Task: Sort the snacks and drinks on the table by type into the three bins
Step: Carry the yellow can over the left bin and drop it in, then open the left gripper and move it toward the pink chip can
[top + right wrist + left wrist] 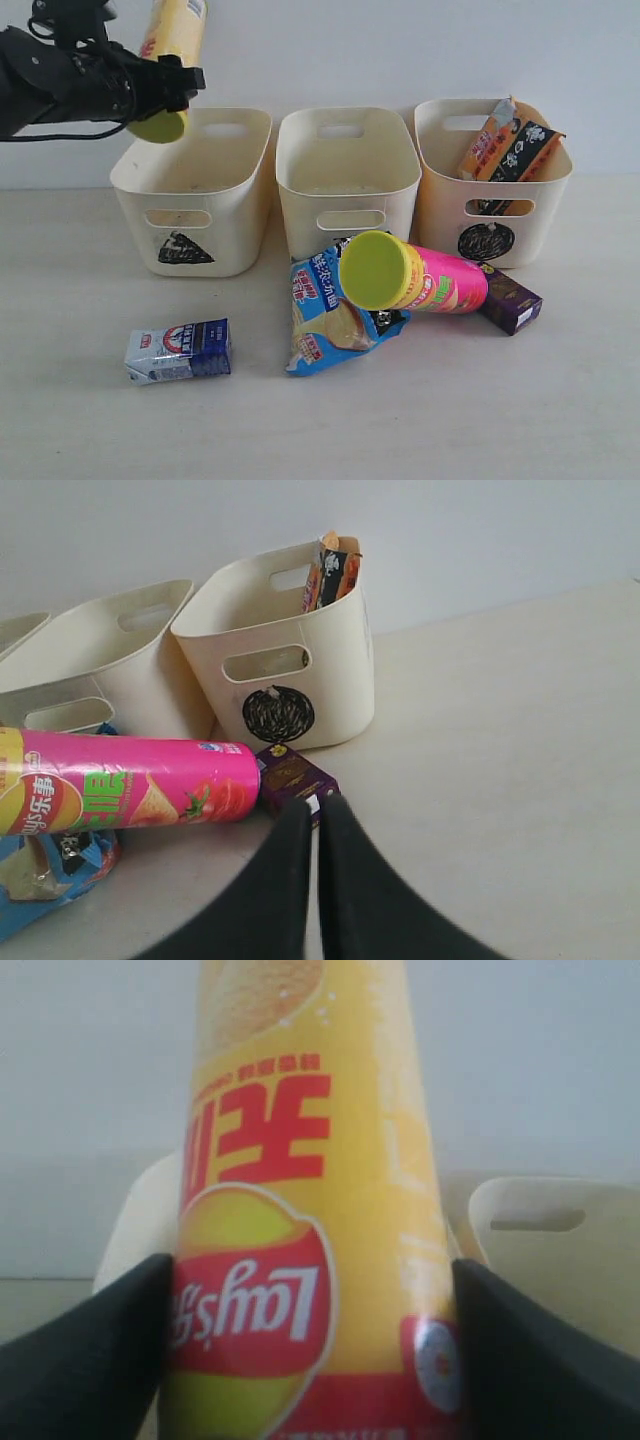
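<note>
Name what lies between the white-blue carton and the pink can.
The blue bag, partly under the pink can, plus a strip of table beside the carton; the exterior view shows it.

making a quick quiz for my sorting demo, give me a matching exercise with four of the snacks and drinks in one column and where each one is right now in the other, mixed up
Things
1. yellow chip cylinder
2. orange-black bag
3. pink chip cylinder
4. white-blue carton

Places
A. lying on the table in front of the triangle bin
B. held in the left end effector, above the triangle bin
C. standing inside the circle bin
D. on its side, lid end over the blue bag

Pairs: 1-B, 2-C, 3-D, 4-A
</note>
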{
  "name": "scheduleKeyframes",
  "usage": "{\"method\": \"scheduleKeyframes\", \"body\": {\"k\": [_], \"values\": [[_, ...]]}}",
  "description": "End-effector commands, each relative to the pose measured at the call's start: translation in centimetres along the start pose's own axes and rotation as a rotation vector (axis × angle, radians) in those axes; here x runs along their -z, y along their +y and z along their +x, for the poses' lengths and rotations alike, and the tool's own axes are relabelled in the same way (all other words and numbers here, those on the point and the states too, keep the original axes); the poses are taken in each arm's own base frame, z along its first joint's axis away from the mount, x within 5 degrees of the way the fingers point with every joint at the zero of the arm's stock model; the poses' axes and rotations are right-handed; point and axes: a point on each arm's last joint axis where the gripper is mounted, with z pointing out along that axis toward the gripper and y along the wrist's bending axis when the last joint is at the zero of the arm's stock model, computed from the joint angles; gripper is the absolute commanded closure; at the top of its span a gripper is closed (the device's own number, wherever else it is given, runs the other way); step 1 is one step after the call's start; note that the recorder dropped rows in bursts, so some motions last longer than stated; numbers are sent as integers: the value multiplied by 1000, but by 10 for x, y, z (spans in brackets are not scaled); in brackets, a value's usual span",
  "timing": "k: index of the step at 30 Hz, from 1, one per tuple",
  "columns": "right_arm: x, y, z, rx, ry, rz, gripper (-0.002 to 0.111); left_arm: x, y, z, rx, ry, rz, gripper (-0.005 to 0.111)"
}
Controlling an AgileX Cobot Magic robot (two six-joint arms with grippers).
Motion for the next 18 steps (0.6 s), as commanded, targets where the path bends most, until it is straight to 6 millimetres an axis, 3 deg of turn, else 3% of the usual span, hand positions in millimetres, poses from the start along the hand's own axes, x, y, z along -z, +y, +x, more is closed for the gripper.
{"method": "scheduleKeyframes", "body": {"k": [1, 6, 9, 11, 14, 16, 18], "values": [[0, 0, 0, 2, 4, 6, 108, -13, 6, 13, -10, 17, -23, 80], [0, 0, 0, -15, 4, 5, 108, -33, 16, 35, -12, 39, -64, 31], [0, -1, 0, -15, 8, 8, 108, -33, 16, 34, -12, 33, -64, 14], [0, -1, 0, -15, 8, 8, 108, -31, 14, 31, -10, 45, -50, 10], [0, -1, 0, -15, 8, 8, 108, -18, 10, 10, -7, -4, -35, 14], [0, -1, 0, -15, 8, 8, 108, 3, 4, -15, -4, -44, -7, 34], [0, -1, 0, -15, 8, 8, 108, 16, -1, -24, -4, -29, 24, 52]]}}
